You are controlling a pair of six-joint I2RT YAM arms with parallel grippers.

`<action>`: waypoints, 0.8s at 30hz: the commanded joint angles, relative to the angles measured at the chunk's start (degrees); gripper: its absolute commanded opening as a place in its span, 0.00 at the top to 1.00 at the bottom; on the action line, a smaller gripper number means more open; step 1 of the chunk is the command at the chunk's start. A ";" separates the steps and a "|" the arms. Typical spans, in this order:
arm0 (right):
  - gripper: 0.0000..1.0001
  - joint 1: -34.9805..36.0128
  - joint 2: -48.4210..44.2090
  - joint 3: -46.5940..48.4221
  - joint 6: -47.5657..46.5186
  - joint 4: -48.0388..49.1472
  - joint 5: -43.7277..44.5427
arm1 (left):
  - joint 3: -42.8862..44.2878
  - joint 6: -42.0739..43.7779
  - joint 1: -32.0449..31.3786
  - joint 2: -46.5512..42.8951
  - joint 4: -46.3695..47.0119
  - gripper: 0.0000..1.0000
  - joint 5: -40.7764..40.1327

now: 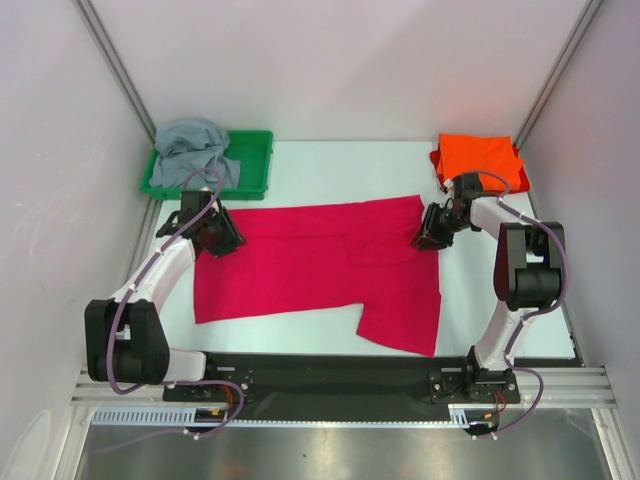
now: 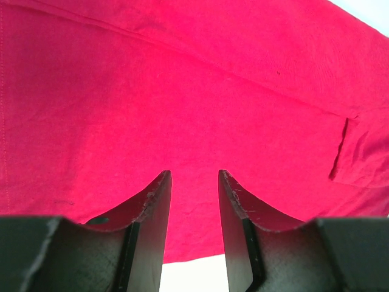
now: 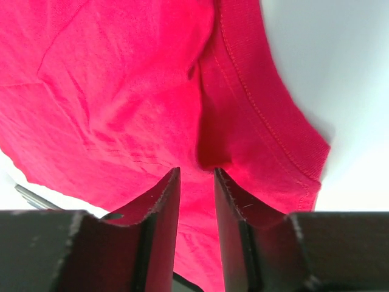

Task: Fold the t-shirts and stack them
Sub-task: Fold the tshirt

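A crimson-pink t-shirt [image 1: 310, 262] lies spread across the white table, one sleeve hanging toward the near edge. My left gripper [image 1: 222, 243] stands partly open at the shirt's left edge; in the left wrist view its jaws [image 2: 194, 173] straddle the cloth [image 2: 182, 91], with bare table showing between them. My right gripper [image 1: 428, 240] is at the shirt's right upper corner. Its jaws [image 3: 196, 170] stand a narrow gap apart over bunched cloth [image 3: 121, 91] beside the ribbed hem [image 3: 267, 121]. An orange t-shirt [image 1: 478, 158] lies folded at the back right. A grey t-shirt [image 1: 195, 150] sits crumpled in the tray.
A green plastic tray [image 1: 258, 165] stands at the back left corner. White walls with metal frame posts enclose the table [image 1: 330, 165] on three sides. A black base rail [image 1: 330, 375] runs along the near edge.
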 commanded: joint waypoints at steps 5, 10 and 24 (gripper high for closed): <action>0.63 -0.23 -0.05 1.36 -2.35 1.27 2.31 | -0.61 1.36 -0.18 -0.37 1.97 0.58 1.32; 0.61 -0.23 2.42 2.59 -2.62 1.27 1.43 | -0.53 1.36 -0.18 -0.19 2.15 0.58 1.67; 0.80 1.36 1.63 2.60 -1.04 1.01 -1.03 | -0.26 1.80 -0.18 0.07 2.15 0.58 1.41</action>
